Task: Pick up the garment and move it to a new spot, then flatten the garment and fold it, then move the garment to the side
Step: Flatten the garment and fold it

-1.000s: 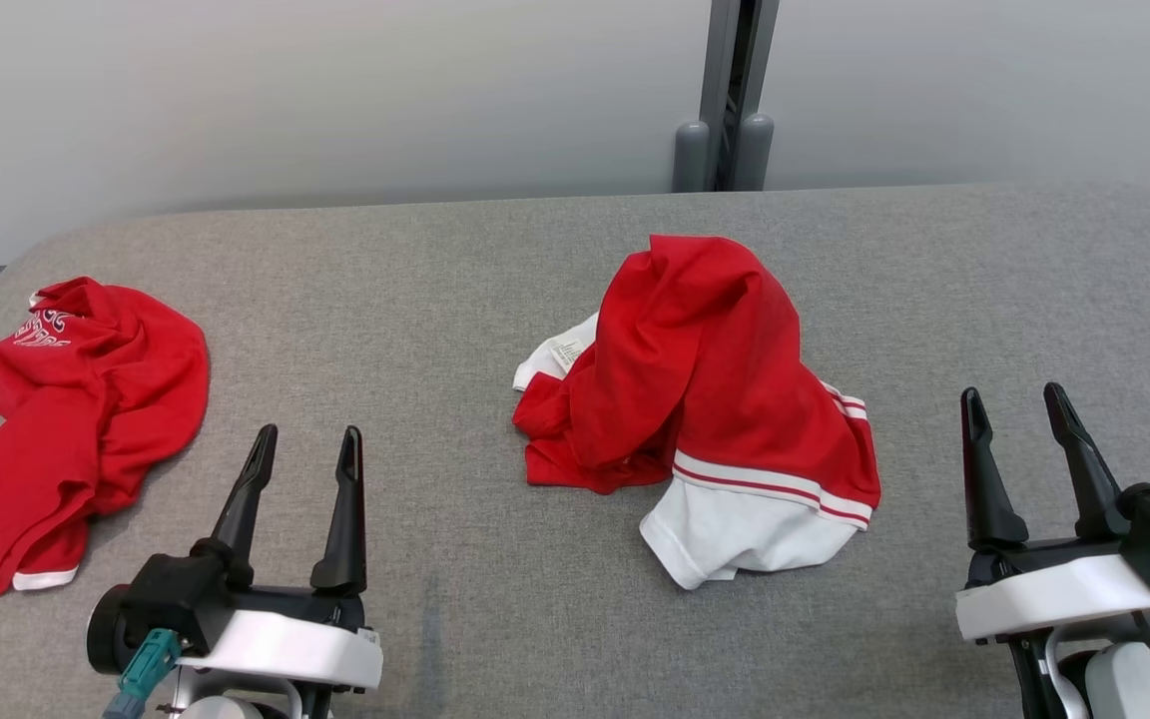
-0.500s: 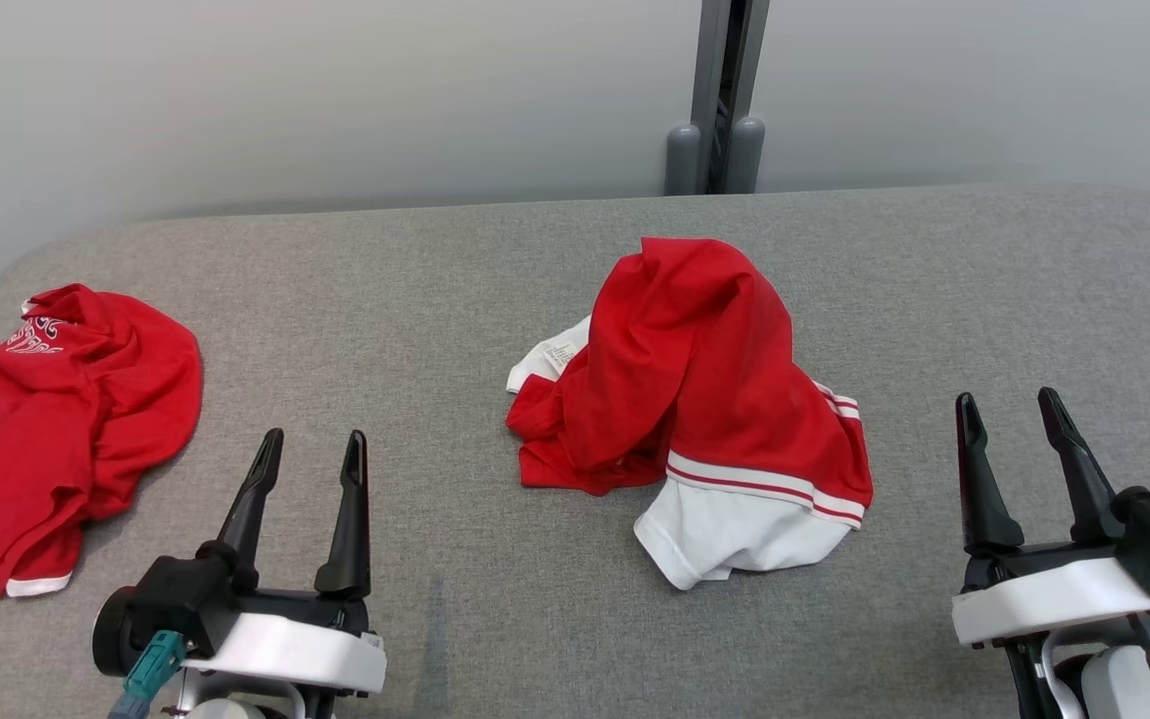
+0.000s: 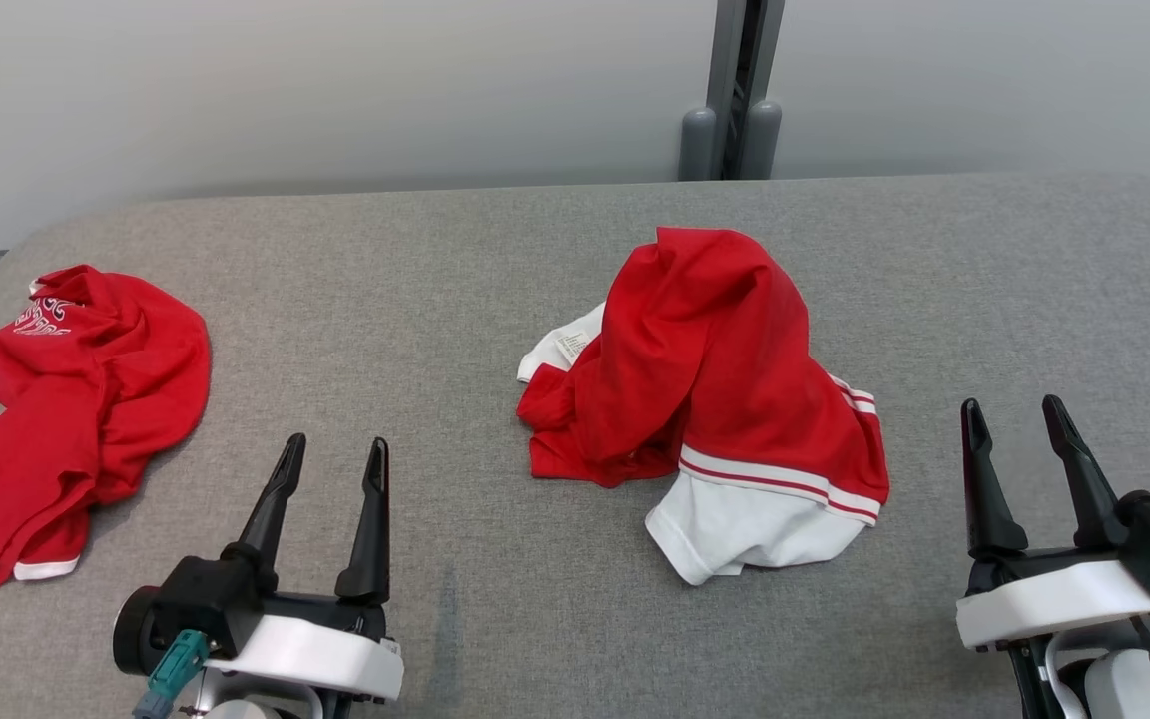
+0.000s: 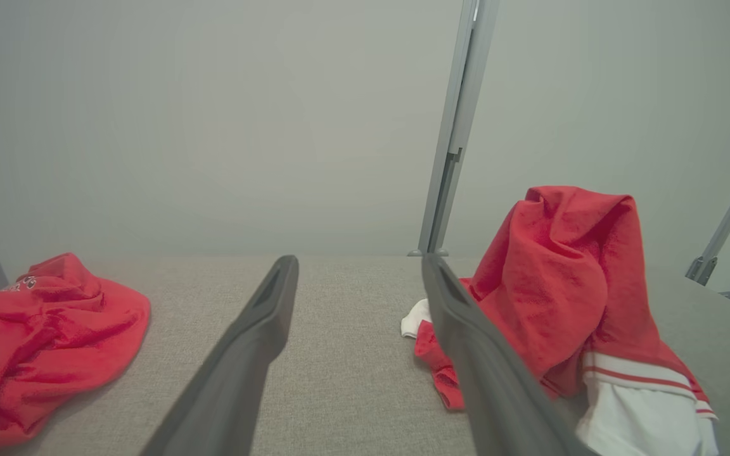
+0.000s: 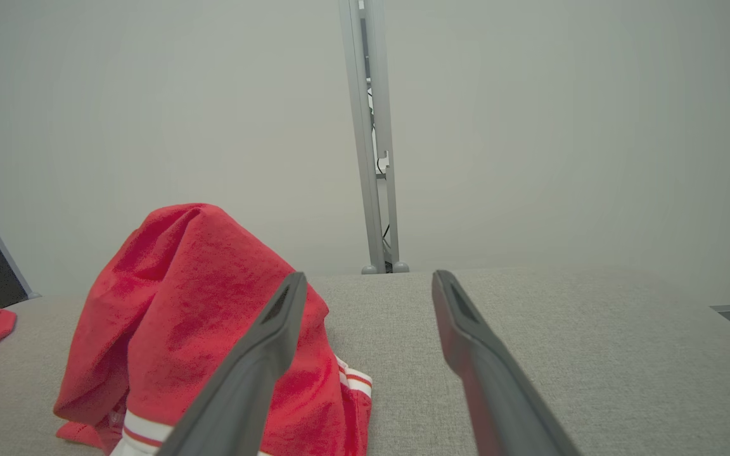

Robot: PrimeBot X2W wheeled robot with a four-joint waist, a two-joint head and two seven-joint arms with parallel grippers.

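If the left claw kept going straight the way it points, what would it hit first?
Likely nothing soon: ahead of the left gripper lies bare grey table, then the wall. The red-and-white garment sits off to its right, apparently clear of that line.

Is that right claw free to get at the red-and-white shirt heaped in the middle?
Probably yes: the right gripper is open, and bare grey table lies between it and the garment on its left.

Two garments (image 3: 715,369) (image 3: 86,389), two end effectors (image 3: 336,440) (image 3: 1010,402)
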